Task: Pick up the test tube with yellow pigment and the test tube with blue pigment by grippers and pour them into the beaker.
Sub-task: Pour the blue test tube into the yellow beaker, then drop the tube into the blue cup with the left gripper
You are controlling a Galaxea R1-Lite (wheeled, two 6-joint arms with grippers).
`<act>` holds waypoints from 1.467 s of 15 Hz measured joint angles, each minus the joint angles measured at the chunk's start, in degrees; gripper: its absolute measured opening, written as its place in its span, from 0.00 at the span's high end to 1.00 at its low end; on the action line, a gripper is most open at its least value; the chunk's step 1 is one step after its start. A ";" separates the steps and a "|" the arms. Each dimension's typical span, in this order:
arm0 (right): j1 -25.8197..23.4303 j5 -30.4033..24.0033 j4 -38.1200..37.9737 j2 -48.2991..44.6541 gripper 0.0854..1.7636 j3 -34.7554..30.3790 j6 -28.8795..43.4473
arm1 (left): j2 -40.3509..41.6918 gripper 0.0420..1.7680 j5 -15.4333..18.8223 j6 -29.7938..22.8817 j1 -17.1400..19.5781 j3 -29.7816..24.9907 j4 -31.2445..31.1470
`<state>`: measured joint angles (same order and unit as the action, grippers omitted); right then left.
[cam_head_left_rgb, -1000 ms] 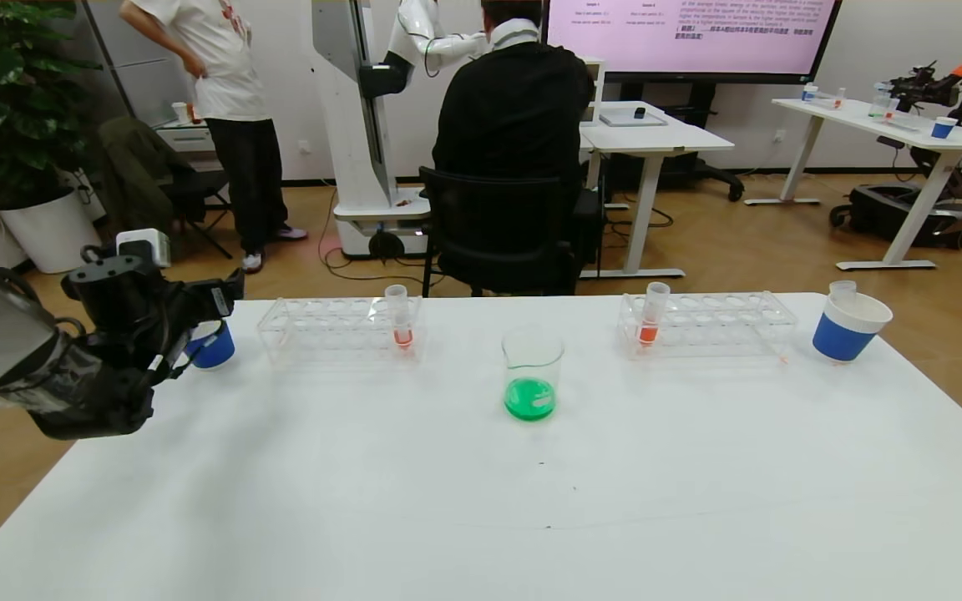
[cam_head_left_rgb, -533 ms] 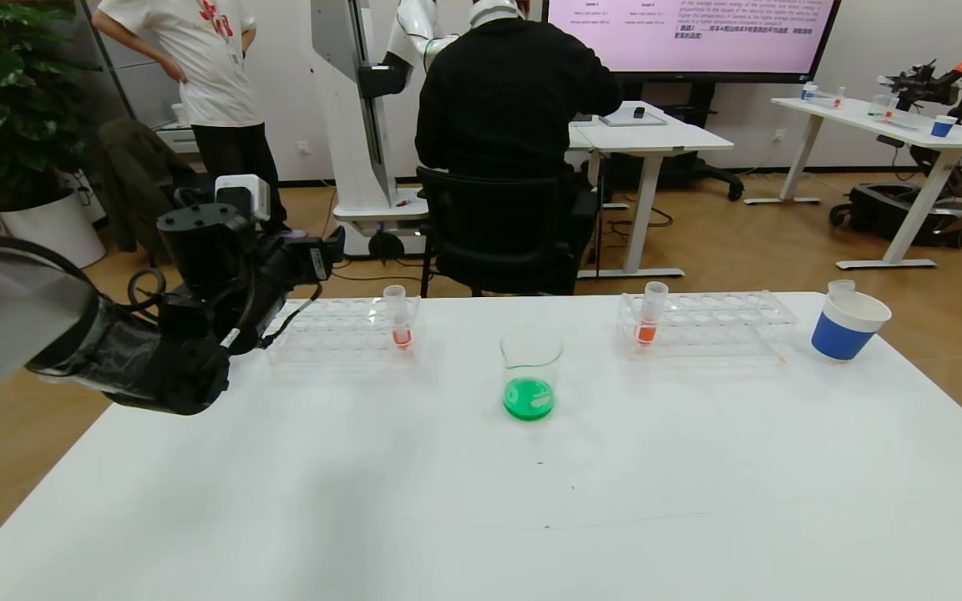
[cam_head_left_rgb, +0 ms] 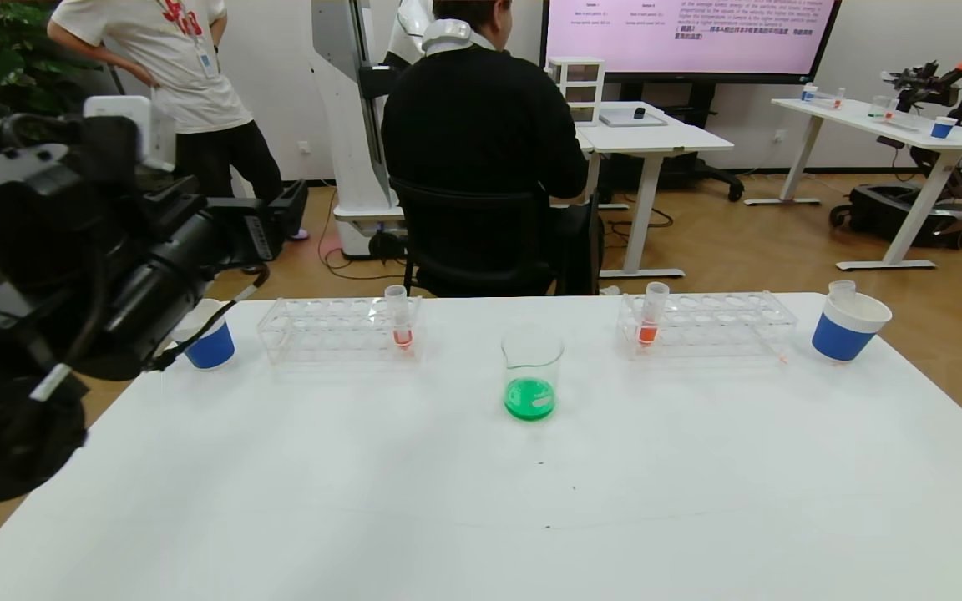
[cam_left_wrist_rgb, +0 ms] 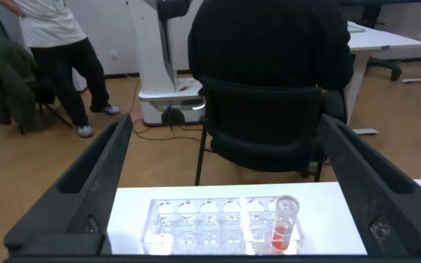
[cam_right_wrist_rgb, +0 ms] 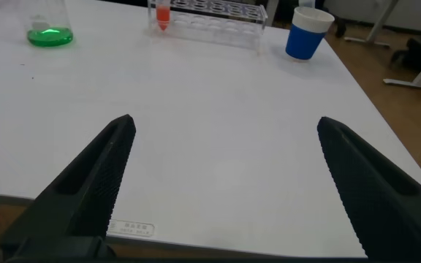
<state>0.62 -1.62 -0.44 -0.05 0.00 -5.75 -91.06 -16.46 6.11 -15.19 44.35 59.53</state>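
The beaker (cam_head_left_rgb: pixel 531 367) stands mid-table with green liquid in its bottom; it also shows in the right wrist view (cam_right_wrist_rgb: pixel 50 22). No tube with yellow or blue pigment is in view. My left gripper (cam_head_left_rgb: pixel 276 221) is open and empty, held high above the table's far left corner; in its own view (cam_left_wrist_rgb: pixel 225 124) it faces the left rack (cam_left_wrist_rgb: pixel 210 226). My right gripper (cam_right_wrist_rgb: pixel 226 123) is open and empty, low over the table's near right edge, out of the head view.
Two clear racks (cam_head_left_rgb: pixel 322 330) (cam_head_left_rgb: pixel 723 321) each hold one tube of orange-red liquid (cam_head_left_rgb: pixel 400 321) (cam_head_left_rgb: pixel 650 315). Blue-and-white paper cups stand at far left (cam_head_left_rgb: pixel 207 340) and far right (cam_head_left_rgb: pixel 848 327); a clear tube top (cam_head_left_rgb: pixel 842 290) sticks out of the right one. People sit and stand beyond the table.
My left arm has risen and pulled back towards the camera, its gripper now high. The left paper cup, covered half a second ago, shows again. The tabletop things have not moved.
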 joint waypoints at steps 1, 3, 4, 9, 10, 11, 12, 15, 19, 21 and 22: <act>0.01 0.00 0.00 0.00 0.02 0.00 0.00 | 4.29 0.01 -0.02 1.28 -0.18 -2.51 -0.90; 0.01 0.00 0.02 0.00 0.02 0.00 0.02 | 13.45 0.01 0.00 2.88 0.21 -7.64 -4.32; 0.01 0.02 0.02 0.00 0.02 0.00 0.02 | 18.03 0.01 0.06 3.18 0.91 -9.81 -6.74; 0.01 0.02 0.00 0.00 0.02 0.00 0.02 | 40.92 0.01 0.28 3.39 6.27 -15.27 -24.27; 0.01 0.02 0.00 0.00 0.02 0.00 0.02 | 45.70 0.01 0.21 3.40 6.92 -15.52 -29.25; 0.04 0.02 0.00 0.00 0.02 0.00 0.02 | 50.14 0.01 -0.02 3.47 7.31 -15.52 -34.67; 0.04 0.02 0.00 0.00 0.02 0.00 0.02 | 54.80 0.01 -0.55 3.60 7.67 -15.17 -42.01; 0.01 0.00 0.00 0.00 0.02 0.00 0.02 | 65.99 0.01 -1.90 3.84 8.39 -11.41 -59.83; 0.01 0.00 0.00 0.00 0.02 0.00 0.00 | 75.36 0.01 0.06 4.04 13.62 -11.67 -63.44; 0.01 0.02 0.00 0.00 0.02 0.00 0.00 | 78.95 0.01 3.10 3.69 15.54 -14.06 -63.32; 0.04 0.02 0.00 0.00 0.02 0.00 0.00 | 80.90 0.01 4.89 3.36 15.76 -15.30 -63.29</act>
<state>0.66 -1.60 -0.44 -0.05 0.00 -5.75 -10.17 -11.57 9.47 0.57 29.05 -3.77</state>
